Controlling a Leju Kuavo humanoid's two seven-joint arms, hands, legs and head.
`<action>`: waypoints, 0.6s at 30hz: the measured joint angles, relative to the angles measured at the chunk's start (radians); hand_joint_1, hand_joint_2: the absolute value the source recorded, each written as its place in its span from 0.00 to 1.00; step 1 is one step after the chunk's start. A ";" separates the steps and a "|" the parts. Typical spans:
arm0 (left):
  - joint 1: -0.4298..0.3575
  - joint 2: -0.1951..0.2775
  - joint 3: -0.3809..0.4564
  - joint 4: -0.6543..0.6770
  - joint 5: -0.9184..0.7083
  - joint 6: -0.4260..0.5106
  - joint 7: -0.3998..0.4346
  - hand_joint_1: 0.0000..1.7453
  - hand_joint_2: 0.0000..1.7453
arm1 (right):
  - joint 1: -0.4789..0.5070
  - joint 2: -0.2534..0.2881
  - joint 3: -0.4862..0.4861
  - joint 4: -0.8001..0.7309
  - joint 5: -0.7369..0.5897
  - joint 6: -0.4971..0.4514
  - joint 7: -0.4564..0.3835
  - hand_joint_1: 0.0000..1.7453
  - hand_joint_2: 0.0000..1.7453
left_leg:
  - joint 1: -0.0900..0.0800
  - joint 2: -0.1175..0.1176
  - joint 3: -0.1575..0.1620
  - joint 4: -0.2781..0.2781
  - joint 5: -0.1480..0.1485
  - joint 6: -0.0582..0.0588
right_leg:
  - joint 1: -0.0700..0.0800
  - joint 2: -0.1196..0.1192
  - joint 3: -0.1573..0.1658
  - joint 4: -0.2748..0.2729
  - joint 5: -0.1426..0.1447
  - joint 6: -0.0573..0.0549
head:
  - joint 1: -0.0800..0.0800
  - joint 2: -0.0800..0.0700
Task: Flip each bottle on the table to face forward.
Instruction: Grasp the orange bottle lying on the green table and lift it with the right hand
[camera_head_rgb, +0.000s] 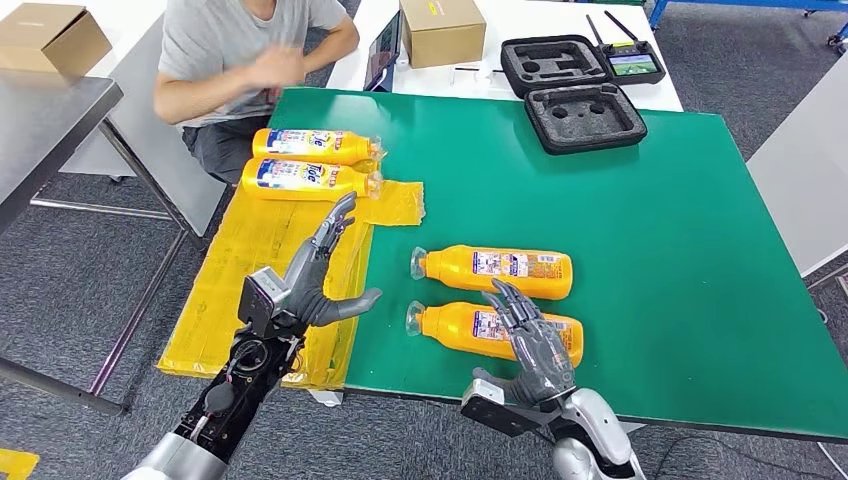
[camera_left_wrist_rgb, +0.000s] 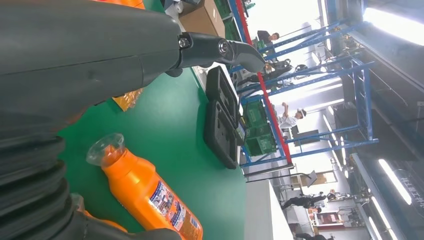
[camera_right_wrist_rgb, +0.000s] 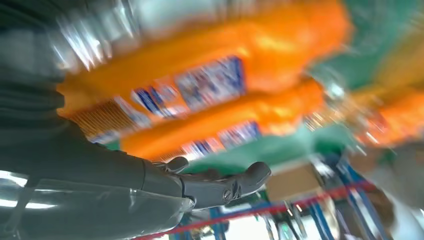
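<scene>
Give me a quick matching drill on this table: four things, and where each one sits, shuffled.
Things:
1. left hand
2. right hand
3. foam case
4. cardboard box

Places:
A. on the green mat's far edge
B. over the nearest bottle
C. on the white table beyond the mat
D. above the yellow sheet

Pairs: 1-D, 2-B, 3-A, 4-C

Blue "Tide"-like lettering shows on the labels of the two far bottles (camera_head_rgb: 312, 147); label print on the near bottles (camera_head_rgb: 497, 272) is illegible.
</scene>
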 joint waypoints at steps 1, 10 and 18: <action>0.001 0.000 0.000 0.000 0.000 0.001 0.000 0.00 1.00 | 0.000 -0.004 -0.003 0.002 0.020 0.016 0.017 0.00 1.00 | 0.000 0.000 0.000 0.000 0.000 0.000 | 0.000 0.000 0.000 0.000 0.000 0.000 | 0.000 0.000; 0.007 0.000 -0.003 0.001 -0.007 0.006 0.000 0.00 1.00 | -0.050 -0.023 -0.020 0.076 0.145 0.033 0.083 0.00 1.00 | 0.000 0.000 0.000 0.000 0.000 0.000 | 0.000 0.000 0.000 0.000 0.000 0.000 | 0.000 0.000; 0.007 0.000 -0.006 0.003 -0.009 0.004 0.000 0.00 1.00 | -0.059 -0.024 -0.027 0.099 0.182 0.032 0.115 0.00 1.00 | 0.000 0.000 0.000 0.000 0.000 0.000 | 0.000 0.000 0.000 0.000 0.000 0.000 | 0.000 0.000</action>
